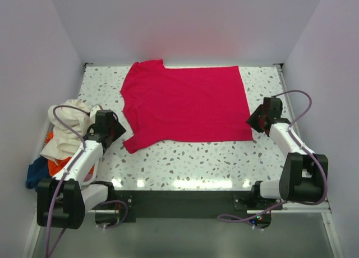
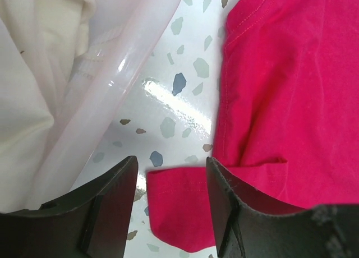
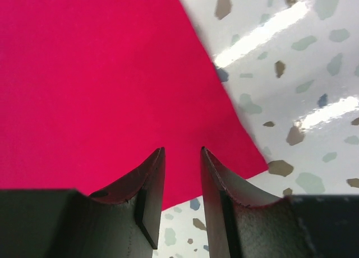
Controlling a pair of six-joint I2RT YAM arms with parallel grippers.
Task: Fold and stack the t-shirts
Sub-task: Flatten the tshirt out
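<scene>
the crimson red t-shirt (image 1: 185,104) lies spread flat on the tabletop (image 1: 196,162), nearer the far edge. the left gripper (image 2: 171,168) hangs over its near-left sleeve, fingers apart. the right gripper (image 3: 182,151) is at its near-right corner, fingers slightly apart, gripping nothing. the cream white t-shirt (image 1: 67,123), orange t-shirt (image 1: 55,167) and dark blue t-shirt (image 1: 35,176) are heaped at the left edge.

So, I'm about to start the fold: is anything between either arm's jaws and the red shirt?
Nothing visible does. The left jaws hang open at the near sleeve of the red shirt, and the right jaws hang open at its near hem corner.
</scene>
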